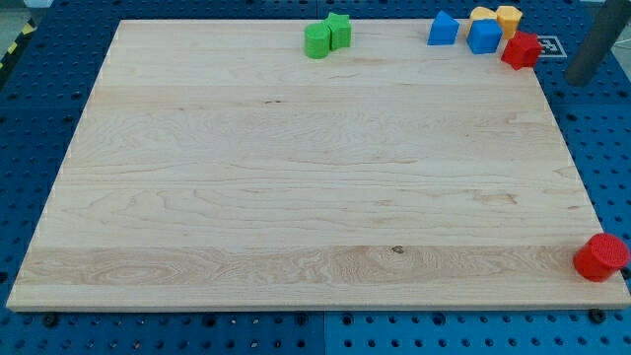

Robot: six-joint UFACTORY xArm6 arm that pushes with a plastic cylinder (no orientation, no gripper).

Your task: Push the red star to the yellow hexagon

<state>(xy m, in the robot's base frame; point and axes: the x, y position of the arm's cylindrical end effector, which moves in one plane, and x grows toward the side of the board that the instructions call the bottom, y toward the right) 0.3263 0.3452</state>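
A dark rod (595,44) enters at the view's top right, off the board, and its lower end is plainly visible, so my tip sits over the blue table just right of the white tag; the rod touches no block and holds nothing. The nearest block to it is the red star (520,49), which lies at the board's top right corner, overhanging the right edge and near a white tag (548,43). Just to the view's left of the star is a blue cube (483,36), and behind that are 2 yellow blocks: the yellow hexagon (509,18) close to the star's upper left, and a second yellow block (481,15) partly hidden by the cube. A blue block with a peaked top (443,29) stands further left. 2 green blocks (326,36) touch each other at the top edge near the middle. A red cylinder (601,257) hangs over the right edge near the bottom corner. The wooden board (296,177) is otherwise open across its whole middle, left and bottom.
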